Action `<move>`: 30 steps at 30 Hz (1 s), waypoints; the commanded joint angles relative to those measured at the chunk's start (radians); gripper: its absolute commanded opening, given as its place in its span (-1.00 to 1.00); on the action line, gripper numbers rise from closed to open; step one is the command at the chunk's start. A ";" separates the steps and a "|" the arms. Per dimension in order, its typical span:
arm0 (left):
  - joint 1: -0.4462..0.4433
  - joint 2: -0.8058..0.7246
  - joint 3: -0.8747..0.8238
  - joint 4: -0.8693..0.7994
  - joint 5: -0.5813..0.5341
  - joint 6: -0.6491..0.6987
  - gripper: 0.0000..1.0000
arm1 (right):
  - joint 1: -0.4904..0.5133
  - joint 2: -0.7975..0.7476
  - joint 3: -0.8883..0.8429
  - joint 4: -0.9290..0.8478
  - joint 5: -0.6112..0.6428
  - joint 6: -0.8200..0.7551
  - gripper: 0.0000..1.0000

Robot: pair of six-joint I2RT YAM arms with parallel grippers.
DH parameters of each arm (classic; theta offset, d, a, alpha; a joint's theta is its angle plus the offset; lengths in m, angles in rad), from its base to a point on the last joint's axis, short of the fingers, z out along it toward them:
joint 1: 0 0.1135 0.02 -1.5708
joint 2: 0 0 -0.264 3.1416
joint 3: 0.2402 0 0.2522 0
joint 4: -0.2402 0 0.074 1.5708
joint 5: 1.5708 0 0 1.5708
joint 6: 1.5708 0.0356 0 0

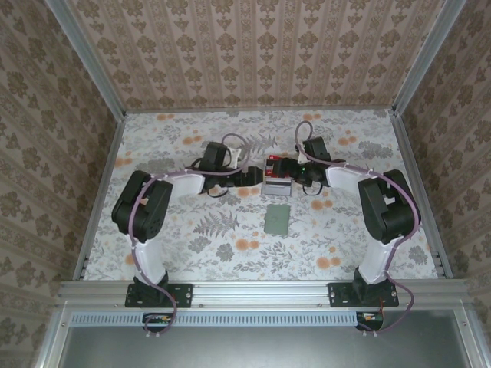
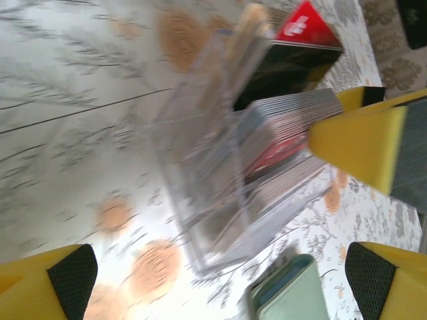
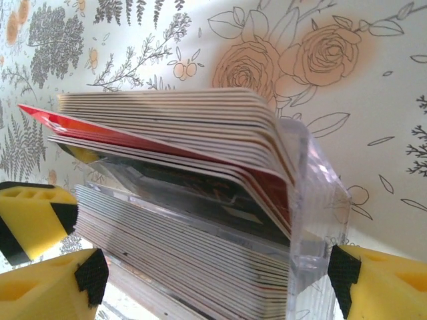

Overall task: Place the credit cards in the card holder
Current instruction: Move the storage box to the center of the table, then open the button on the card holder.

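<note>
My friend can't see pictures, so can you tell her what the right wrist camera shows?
A clear plastic box stuffed with a stack of thin credit cards, pale ones with a red one among them, seen close up. The right gripper's yellow fingers sit on either side of the box, over a flowery table.

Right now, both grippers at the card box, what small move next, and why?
Probably close the right gripper firmly on the clear box: its wide jaws straddle it, and a steady box lets the left gripper draw cards.
</note>
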 commanded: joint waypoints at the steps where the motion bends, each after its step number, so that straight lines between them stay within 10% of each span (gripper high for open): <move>1: 0.087 -0.099 -0.063 0.031 -0.041 -0.031 1.00 | 0.010 -0.087 0.030 -0.162 0.079 -0.095 0.78; 8: 0.136 -0.226 -0.103 -0.144 -0.137 0.109 1.00 | 0.155 -0.296 -0.009 -0.467 0.372 -0.219 0.71; 15: 0.137 -0.273 -0.122 -0.175 -0.148 0.179 1.00 | 0.366 -0.401 -0.119 -0.553 0.383 -0.223 0.39; 30: 0.056 -0.313 -0.205 -0.086 -0.239 0.145 0.99 | 0.489 -0.105 0.057 -0.615 0.458 -0.440 0.23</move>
